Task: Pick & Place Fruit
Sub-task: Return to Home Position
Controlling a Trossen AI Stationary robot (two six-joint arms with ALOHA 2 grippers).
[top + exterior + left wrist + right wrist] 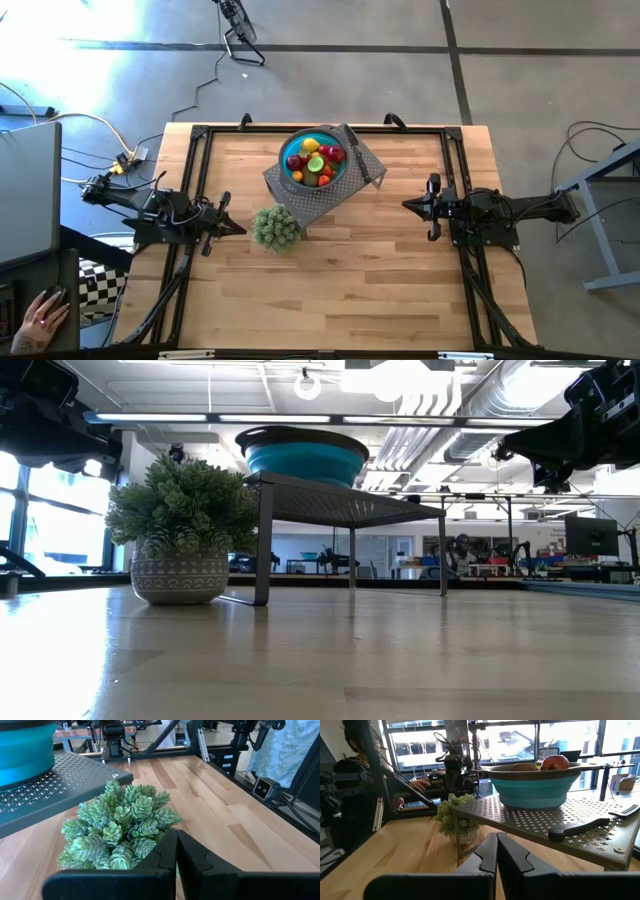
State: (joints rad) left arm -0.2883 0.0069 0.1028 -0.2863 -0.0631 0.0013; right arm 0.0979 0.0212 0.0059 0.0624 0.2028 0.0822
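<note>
The fruit (316, 160) lies heaped in the blue bowl (284, 160), which stands on the grey perforated shelf (320, 203) at the far middle of the wooden surface (350, 280). None shows loose on the wood. The pieces are small and rounded, so none shows a clear long axis or a way it points; the heap as a whole is round like the bowl. In the right wrist view a red piece and a brownish one stand above the rim. A black-handled knife (362, 160) lies on the shelf just beside the bowl. A small potted plant (276, 226) stands at the shelf's near left corner. The left hand (176, 840), fingers together and holding nothing, hangs near that plant; the right hand (496, 842), also pressed together and empty, hangs well apart on the other side. The likeliest trouble is the left arm brushing the plant or the shelf leg as it draws away, jolting the shelf and rolling a top piece out.
</note>
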